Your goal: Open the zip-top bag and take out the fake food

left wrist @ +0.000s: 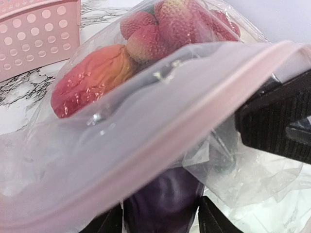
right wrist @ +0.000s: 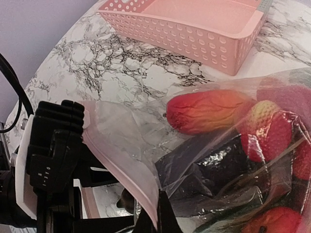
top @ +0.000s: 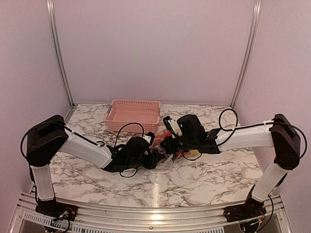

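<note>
The bag (left wrist: 146, 126) was stretched between the two hands over the worktop (right wrist: 121, 68), near the basket (right wrist: 194, 34), with the food (left wrist: 92, 80) inside. The right hand (right wrist: 155, 219) was pinched tight on the strip (left wrist: 204, 104). The left hand's (left wrist: 160, 221) fingers flanked the bagged eggplant (left wrist: 163, 201); whether they gripped, I could not tell.

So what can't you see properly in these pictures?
Top view: the zip-top bag is tiny, mostly covered by the left hand and right hand.
Left wrist view: the zip strip is blurred, so open or sealed is unclear; the bottom edge cuts off a purple piece.
Right wrist view: the fake food runs past the right edge, so it can't be counted.
Whether the left hand is gripping: hidden by plastic.
</note>
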Controlling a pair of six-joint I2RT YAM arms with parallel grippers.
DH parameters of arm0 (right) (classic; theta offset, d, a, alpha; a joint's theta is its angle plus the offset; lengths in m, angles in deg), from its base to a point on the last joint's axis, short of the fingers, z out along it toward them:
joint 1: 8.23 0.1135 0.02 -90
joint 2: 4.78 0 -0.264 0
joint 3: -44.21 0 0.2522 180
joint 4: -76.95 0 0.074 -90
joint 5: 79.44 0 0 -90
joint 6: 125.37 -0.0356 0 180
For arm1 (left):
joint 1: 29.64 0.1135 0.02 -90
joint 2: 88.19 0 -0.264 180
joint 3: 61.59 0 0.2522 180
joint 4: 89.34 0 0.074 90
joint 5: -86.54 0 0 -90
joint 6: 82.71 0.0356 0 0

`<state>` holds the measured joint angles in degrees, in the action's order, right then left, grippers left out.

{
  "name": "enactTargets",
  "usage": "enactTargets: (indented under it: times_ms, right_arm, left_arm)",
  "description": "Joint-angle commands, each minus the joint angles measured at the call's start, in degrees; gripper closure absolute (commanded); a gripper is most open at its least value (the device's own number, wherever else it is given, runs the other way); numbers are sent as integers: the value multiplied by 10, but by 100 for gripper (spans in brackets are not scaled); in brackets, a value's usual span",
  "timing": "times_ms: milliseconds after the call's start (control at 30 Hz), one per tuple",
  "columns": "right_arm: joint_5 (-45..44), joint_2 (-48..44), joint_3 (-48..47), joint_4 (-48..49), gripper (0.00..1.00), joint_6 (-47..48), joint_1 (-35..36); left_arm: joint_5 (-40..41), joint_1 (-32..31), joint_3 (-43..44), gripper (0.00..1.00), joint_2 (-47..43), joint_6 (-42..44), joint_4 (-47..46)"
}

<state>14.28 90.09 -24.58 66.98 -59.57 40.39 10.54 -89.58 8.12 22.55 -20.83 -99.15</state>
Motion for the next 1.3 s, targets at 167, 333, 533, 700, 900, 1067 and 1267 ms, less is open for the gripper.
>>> enactTargets:
  times_ms: [167, 333, 533, 700, 900, 1067, 1267]
  right_arm:
    - [-9, -11, 0, 2, 100, -1, 1]
    - [-12, -10, 1, 2, 100, 3, 2]
    - [-8, -12, 11, 18, 100, 4, 2]
    - [-13, -17, 18, 24, 100, 8, 2]
    - [-19, -33, 32, 30, 100, 11, 2]
    - [-34, -57, 46, 33, 100, 14, 3]
    - [-35, -73, 59, 48, 100, 15, 7]
  left_arm:
    - [10, 3, 47, 41, 61, 40, 65]
    - [-3, 2, 49, 59, 23, 43, 94]
    - [-28, 0, 72, 69, -45, 24, 190]
    - [-75, 1, 105, 70, -67, -15, 283]
    - [-97, 6, 143, 71, -78, -67, 352]
    - [-136, 44, 142, 76, -82, -140, 329]
    - [-185, 68, 140, 78, -72, -226, 291]
